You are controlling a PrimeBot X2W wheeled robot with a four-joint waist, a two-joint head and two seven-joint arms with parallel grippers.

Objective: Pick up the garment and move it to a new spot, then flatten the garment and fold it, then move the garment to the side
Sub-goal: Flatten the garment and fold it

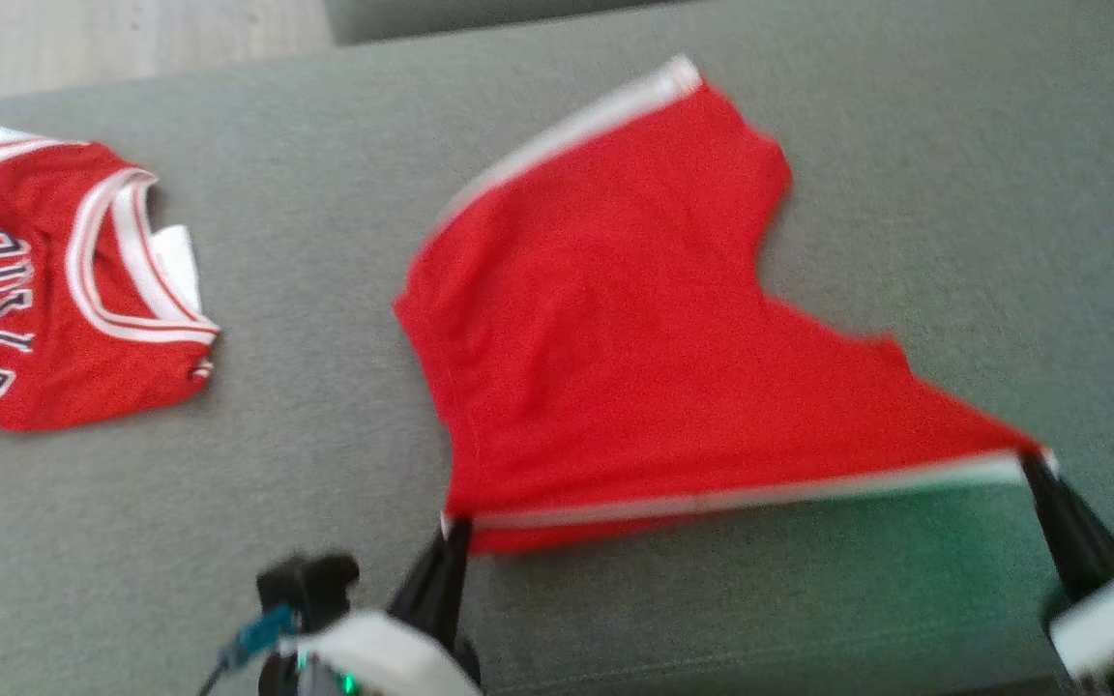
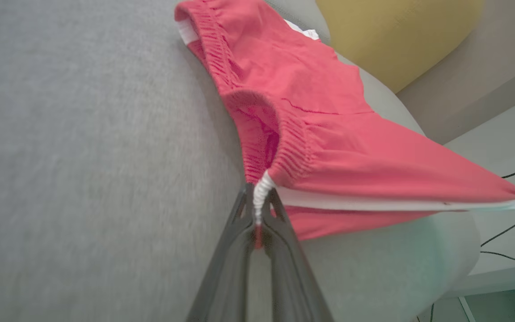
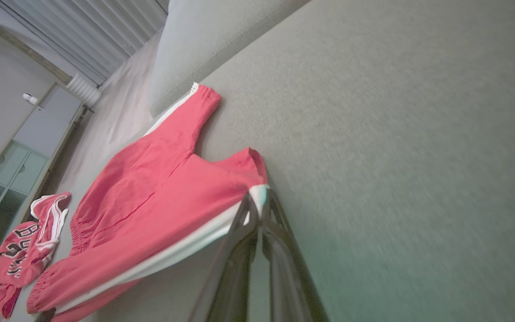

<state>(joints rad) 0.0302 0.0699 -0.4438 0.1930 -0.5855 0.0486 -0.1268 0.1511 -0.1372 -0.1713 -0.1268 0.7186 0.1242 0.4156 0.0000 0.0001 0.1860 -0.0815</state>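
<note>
One pair of red shorts (image 1: 615,319) in the middle of the head view, spread over one grey sofa (image 1: 306,435). Two white stripes on it, one along the top left side, one along the bottom side. Bottom stripe pulled tight between two claws. Left gripper (image 1: 455,530) at bottom middle, clamped tight on the waistband corner. Right gripper (image 1: 1036,464) at lower right, clamped tight on the leg-end corner. One red Bulls jersey (image 1: 44,290) at far left, well apart from the shorts. One yellow cushion (image 2: 396,36) at top right of the left wrist view.
</note>
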